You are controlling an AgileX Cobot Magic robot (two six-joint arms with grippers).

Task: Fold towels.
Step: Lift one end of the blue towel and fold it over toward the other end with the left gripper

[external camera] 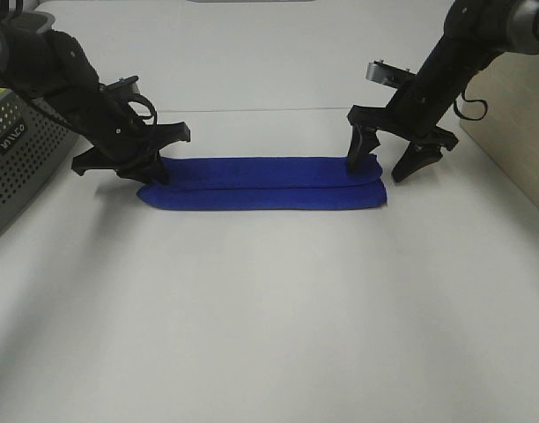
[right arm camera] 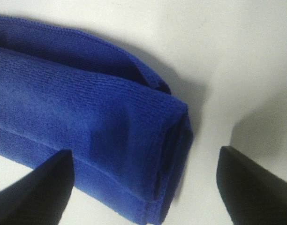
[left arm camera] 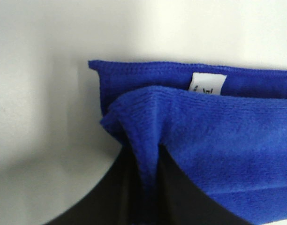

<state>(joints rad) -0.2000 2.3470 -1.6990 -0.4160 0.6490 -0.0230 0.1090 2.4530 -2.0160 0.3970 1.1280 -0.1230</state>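
Note:
The royal-blue towel (external camera: pixel 265 185) lies folded into a long narrow strip across the middle of the white table. My left gripper (external camera: pixel 146 167) is shut on the towel's left end; in the left wrist view the blue cloth (left arm camera: pixel 204 126) is pinched between the dark fingers (left arm camera: pixel 110 197), with the white tag (left arm camera: pixel 208 84) on the layer beyond. My right gripper (external camera: pixel 388 163) is open at the towel's right end, one finger on the cloth and one past its end. In the right wrist view the folded end (right arm camera: pixel 134 140) lies between the spread fingers (right arm camera: pixel 40 187).
A grey perforated basket (external camera: pixel 18 163) with a yellow-green cloth inside stands at the left edge. A beige panel (external camera: pixel 516 132) stands at the right. The white table (external camera: pixel 269 317) stretches in front of the towel.

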